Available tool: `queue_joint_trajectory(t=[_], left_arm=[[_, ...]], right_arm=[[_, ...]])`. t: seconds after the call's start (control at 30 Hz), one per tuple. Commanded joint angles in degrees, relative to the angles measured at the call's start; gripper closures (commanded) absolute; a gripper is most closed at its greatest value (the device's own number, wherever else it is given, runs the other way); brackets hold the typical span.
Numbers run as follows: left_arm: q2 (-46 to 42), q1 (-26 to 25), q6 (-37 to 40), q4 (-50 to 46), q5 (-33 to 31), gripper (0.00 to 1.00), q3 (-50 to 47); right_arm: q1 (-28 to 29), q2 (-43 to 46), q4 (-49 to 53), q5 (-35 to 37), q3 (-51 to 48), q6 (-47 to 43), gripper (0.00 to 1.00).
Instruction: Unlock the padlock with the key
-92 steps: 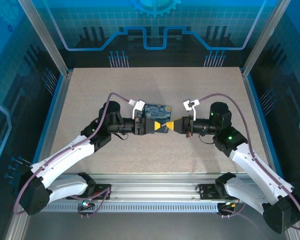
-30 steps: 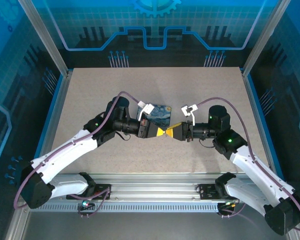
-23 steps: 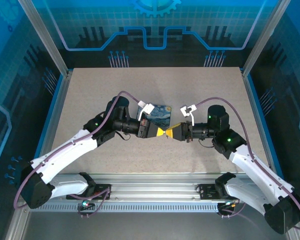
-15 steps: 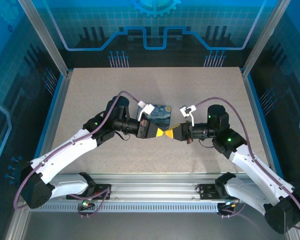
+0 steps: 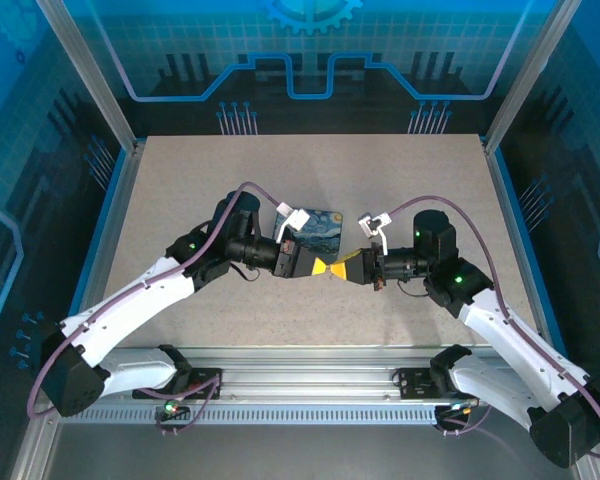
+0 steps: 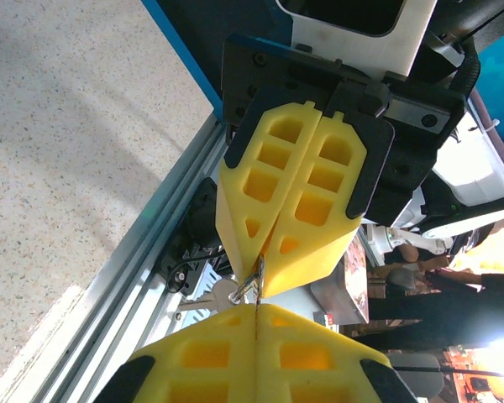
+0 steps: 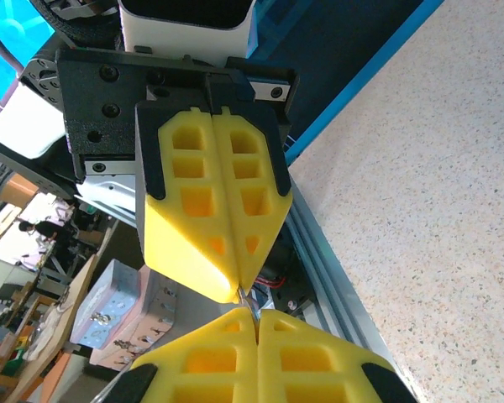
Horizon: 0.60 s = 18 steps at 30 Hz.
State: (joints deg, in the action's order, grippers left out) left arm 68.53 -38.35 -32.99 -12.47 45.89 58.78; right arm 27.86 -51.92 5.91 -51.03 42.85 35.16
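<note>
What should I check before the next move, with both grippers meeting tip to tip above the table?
1. Left gripper shut: ok.
2. Right gripper shut: ok.
3. Grippers lined up tip to tip: ok.
4. Small metal piece pinched at the right gripper's tip: ok.
5. Left gripper's hold on that metal piece: ok.
6. Key seated in the padlock: cannot tell, too small and hidden by the fingers.
</note>
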Motion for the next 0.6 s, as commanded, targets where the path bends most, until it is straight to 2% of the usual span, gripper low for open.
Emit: queue_joint_trajectory(t=[0.0,0.07,0.1,0.13,0.17,0.23,0.3,0.57], left_arm=[[-0.2,0.4,0.5,1.9,-0.2,1.0,2.7],[-0.2,0.5,0.5,1.9,-0.1,1.0,2.7],[-0.2,0.5,0.5,1.8,0.1,1.0,2.7],[-0.2,0.4,0.5,1.7,0.5,1.0,2.7],[-0.1,0.5,0.6,1.4,1.0,1.0,2.7],[0.1,0.4,0.9,0.6,1.8,1.0,2.7],[0.2,0.4,1.4,-0.7,2.3,1.0,3.0],[0.5,0.4,2.6,-2.7,3.9,1.0,3.6]], right_arm=[[1.2,0.3,3.1,0.4,0.0,-1.6,1.0],[1.2,0.4,3.5,0.9,0.1,-1.6,1.0],[1.2,0.5,3.5,1.1,0.2,-1.5,0.93],[1.2,0.6,4.0,1.9,0.5,-1.4,0.79],[0.9,0.8,4.4,2.6,0.8,-1.3,0.68],[-0.1,1.6,3.3,2.3,0.9,-0.1,0.58],[-1.3,2.4,2.2,1.8,1.2,1.1,0.53],[-1.3,2.5,2.6,0.9,3.2,1.5,0.48]])
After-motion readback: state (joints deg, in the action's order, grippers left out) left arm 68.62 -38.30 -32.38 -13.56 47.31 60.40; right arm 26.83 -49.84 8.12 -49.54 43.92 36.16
